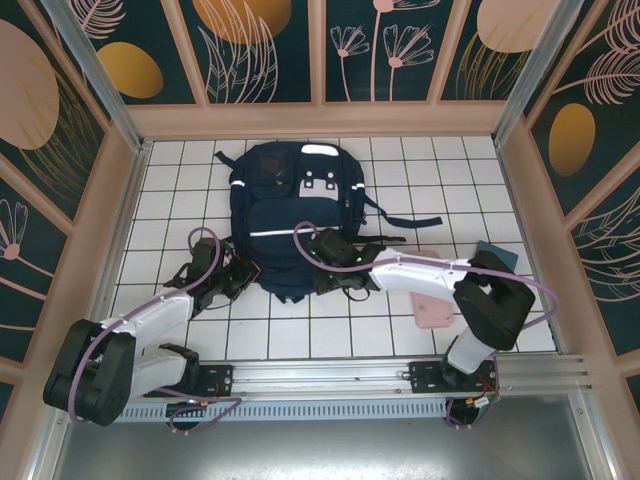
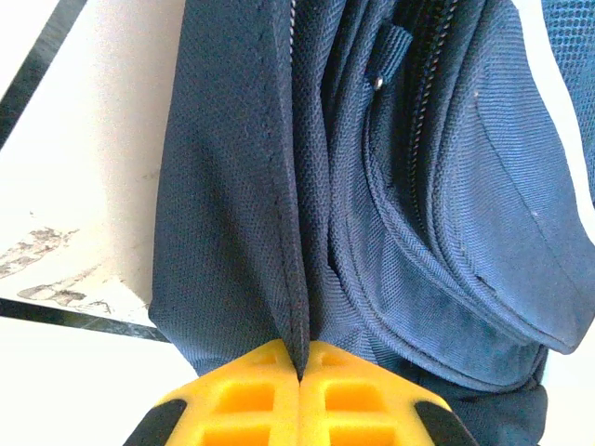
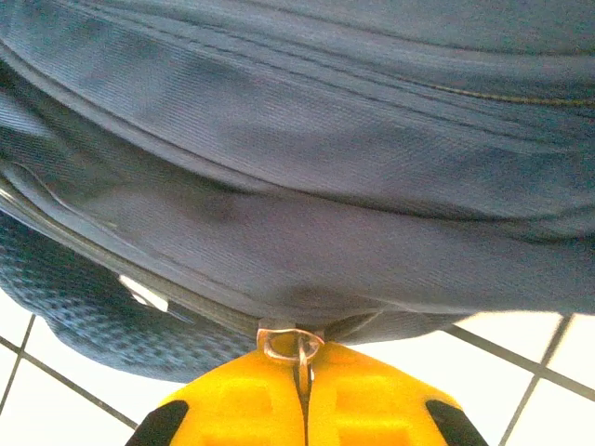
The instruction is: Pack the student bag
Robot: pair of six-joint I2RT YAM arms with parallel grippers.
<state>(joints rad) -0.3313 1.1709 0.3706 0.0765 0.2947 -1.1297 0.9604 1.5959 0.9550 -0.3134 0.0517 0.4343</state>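
White square tiles cover the desk (image 1: 180,190), and dark walls with painted flowers stand around it. The student bag (image 1: 290,200) lies flat in the middle of the desk, toward the far wall, with its front pockets facing up. Both arms reach to its near end.

The left fingers (image 2: 284,381) are pressed together and pinch a fold of blue cloth at the bag's edge. The right fingers (image 3: 344,390) are pressed together too, and they pinch the little metal zipper pull (image 3: 288,342). A flat pink case (image 1: 432,310) lies on the desk just beside the right arm. A small dark book (image 1: 495,255) lies near it. Both are outside the bag.

I think this is the opening step. One arm holds the bag in place and the other is set to work the zipper. Next, the right arm should draw the pull along its track, slow and straight. The left should grip hard so the cloth is tight and the bag does not slide. I cannot tell how far the zipper is open. Once the mouth is wide, the case and book can go in.
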